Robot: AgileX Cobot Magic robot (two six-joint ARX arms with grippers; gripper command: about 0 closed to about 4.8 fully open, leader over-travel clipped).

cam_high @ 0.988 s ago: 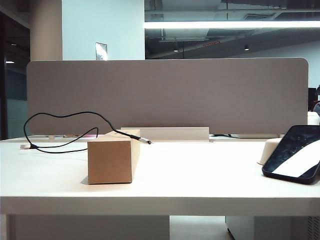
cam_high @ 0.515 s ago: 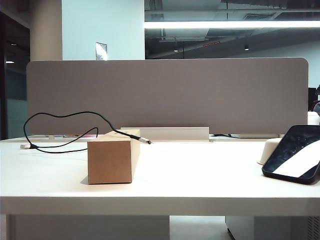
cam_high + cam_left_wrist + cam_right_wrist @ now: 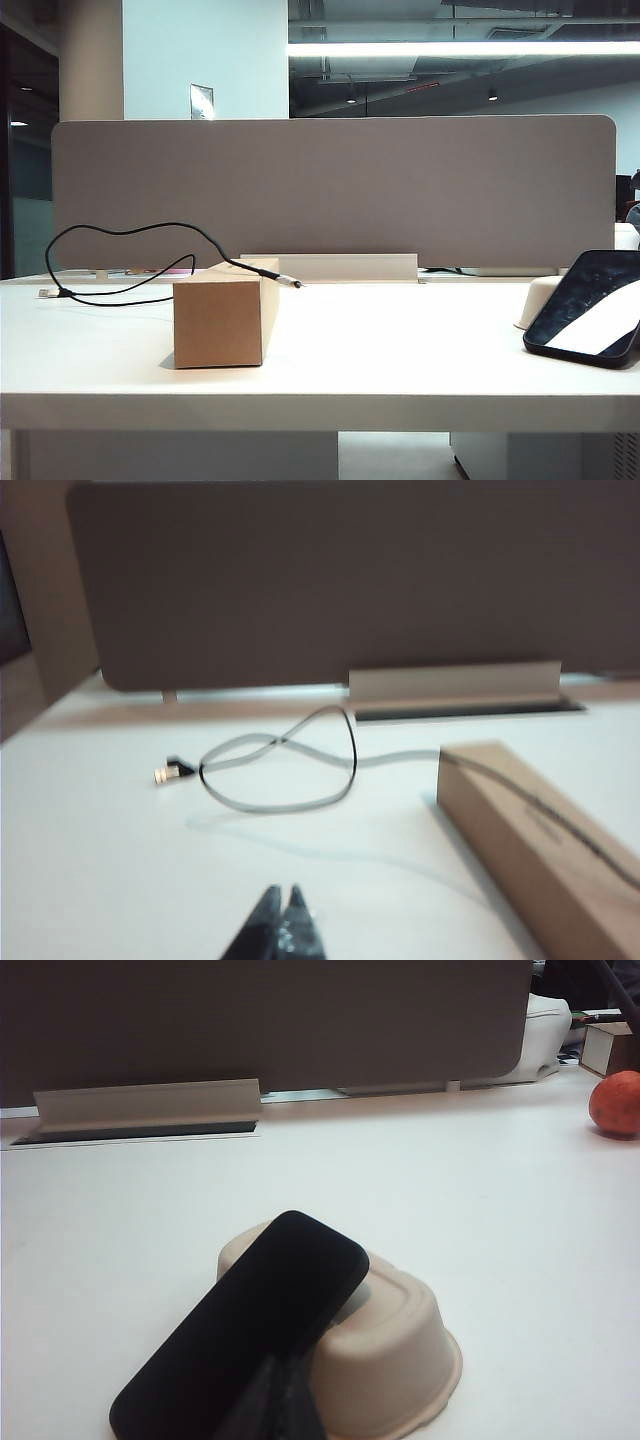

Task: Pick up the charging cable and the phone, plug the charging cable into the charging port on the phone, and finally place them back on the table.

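— Right, over to the desk [image 3: 400, 350]. Charging cable [image 3: 120, 232] looping at the left, one plug [image 3: 163, 774] flat on the top, the other end draped across a cardboard box [image 3: 220, 318].
— And the phone [image 3: 245, 1335]?
— Far right, tilted, leaning against an upturned cream dish [image 3: 390, 1350]. Well apart from the cable.
— Left gripper [image 3: 282, 920]?
— High over bare desk, short of the cable loop, jaws clenched, gripping nothing.
— Right gripper [image 3: 283, 1395]?
— Above the desk, still short of the phone, jaws pinched together too, empty.
— Anything in the way?
— Box beside the cable loop, grey partition panel [image 3: 330, 190] behind everything, an orange fruit [image 3: 615, 1103] off at the far edge.
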